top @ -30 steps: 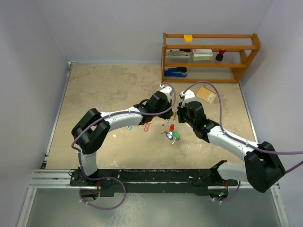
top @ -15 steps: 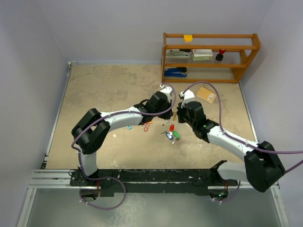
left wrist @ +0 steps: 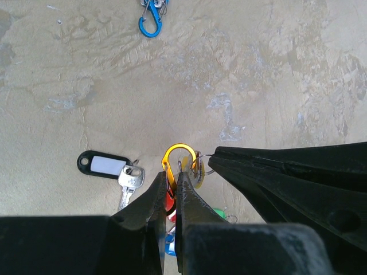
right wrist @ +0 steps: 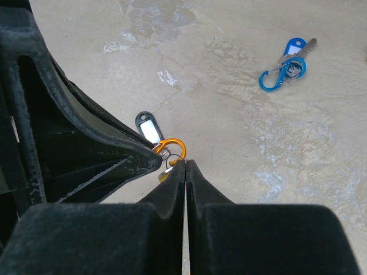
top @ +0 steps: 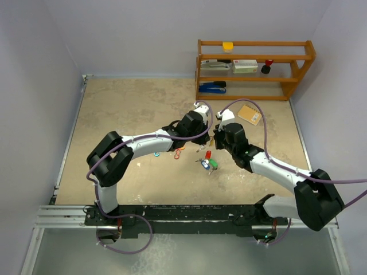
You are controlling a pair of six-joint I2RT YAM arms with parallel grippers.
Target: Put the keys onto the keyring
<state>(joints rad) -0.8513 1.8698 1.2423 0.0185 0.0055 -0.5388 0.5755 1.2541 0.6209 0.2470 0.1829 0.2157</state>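
At the bottom centre of the left wrist view, the left gripper (left wrist: pixel 172 182) is clenched on the lower end of the orange clip (left wrist: pixel 174 153). The clip is held upright above the table (left wrist: pixel 269 69), presumably so that its open loop is offered as the keyring.

From the right of that frame the tip of the right gripper (right wrist: pixel 185 166) is brought up against the clip. Its fingers are pressed shut and appear to pinch the small wire ring of the yellow-tagged key (left wrist: pixel 198 173), which is held touching the clip's side, apparently for threading. Whether it is already hooked on cannot be told.

The keys are small, flat and silvery, each carrying a coloured plastic tag. The black-and-white tagged key (left wrist: pixel 109 166) lies on the table left of centre. A red tag (left wrist: pixel 170 205) and a green tag (left wrist: pixel 221 213) are partly hidden beneath the fingers.

Farther off, at the top of the frame, a blue clip (left wrist: pixel 149 26) lies well apart. A blue-tagged key (right wrist: pixel 296 48) is seen touching it in the right wrist view.
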